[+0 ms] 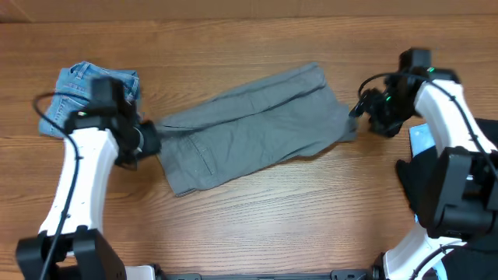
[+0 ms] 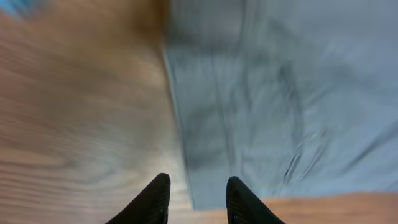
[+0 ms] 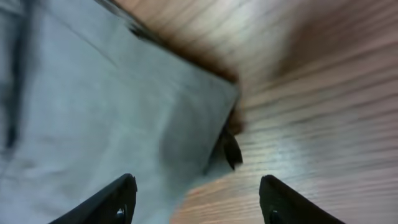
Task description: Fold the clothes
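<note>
Left tool [image 2: 198,182]: nearest item in the left wrist view. The jaws stand apart with nothing between them. The edge of the grey shorts [image 2: 273,93] lies just beyond the fingertips at 12 o'clock.
Right tool [image 3: 198,182]: jaws wide apart and empty, with a corner of the shorts just ahead, toward 1 o'clock. A small dark tab projects from that corner; what it is cannot be told.
Shorts, location: the grey shorts [image 1: 257,128] lie flat at the centre of the tabletop [image 1: 311,225], between the two tools.
Shorts, long axis: runs from about 8 o'clock to 2 o'clock in the overhead view.
Shorts, ends: the left tool is at the 8 o'clock short end and the right tool at the 2 o'clock short end. A pocket slit sits nearer the 8 o'clock end, so the waistband is judged to be there; this is not certain.
Denim garment [image 1: 85,89]: a compact bundle at 10 o'clock on the tabletop, just behind the left arm.
Task, done: the denim garment appears folded and set aside.
Task, left: the shorts are laid out long and smooth but not reduced to a compact stack. At least one fold across the long axis is judged to remain.
Task, stage: neither tool holds cloth. Both short ends need a fresh grasp.
</note>
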Controlling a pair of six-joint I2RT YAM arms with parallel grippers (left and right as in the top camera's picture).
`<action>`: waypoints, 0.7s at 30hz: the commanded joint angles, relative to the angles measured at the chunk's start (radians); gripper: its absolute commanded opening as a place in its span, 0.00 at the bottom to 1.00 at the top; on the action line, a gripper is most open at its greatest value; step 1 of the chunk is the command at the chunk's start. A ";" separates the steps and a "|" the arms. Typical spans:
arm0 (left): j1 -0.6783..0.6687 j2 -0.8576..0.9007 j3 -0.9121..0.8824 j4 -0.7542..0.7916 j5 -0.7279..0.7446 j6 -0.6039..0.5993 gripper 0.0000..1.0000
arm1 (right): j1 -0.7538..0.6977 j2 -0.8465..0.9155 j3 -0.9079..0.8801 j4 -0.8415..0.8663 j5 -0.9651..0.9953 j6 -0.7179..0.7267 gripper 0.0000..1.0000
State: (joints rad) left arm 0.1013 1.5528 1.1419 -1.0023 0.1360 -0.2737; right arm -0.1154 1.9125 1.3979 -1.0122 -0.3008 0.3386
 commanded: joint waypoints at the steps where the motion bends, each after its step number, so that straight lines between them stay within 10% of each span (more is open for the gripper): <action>1: -0.043 0.025 -0.095 0.038 0.054 0.028 0.36 | 0.018 -0.019 -0.119 0.116 -0.035 0.006 0.70; 5: -0.077 0.044 -0.155 0.119 0.047 0.028 0.34 | 0.014 -0.020 -0.158 0.246 -0.028 0.006 0.04; 12: -0.103 0.114 -0.193 0.116 0.057 0.028 0.36 | -0.050 -0.053 -0.004 0.001 0.238 0.059 0.10; 17: -0.102 0.149 -0.196 0.092 0.040 0.034 0.40 | -0.055 -0.076 0.068 -0.135 0.197 0.058 0.55; 21: -0.095 0.138 -0.158 0.183 0.250 0.040 0.07 | -0.050 -0.085 0.071 -0.189 0.041 -0.011 0.36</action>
State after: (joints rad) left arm 0.0063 1.6939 0.9516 -0.8730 0.2115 -0.2558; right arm -0.1741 1.8565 1.4452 -1.1934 -0.1429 0.3901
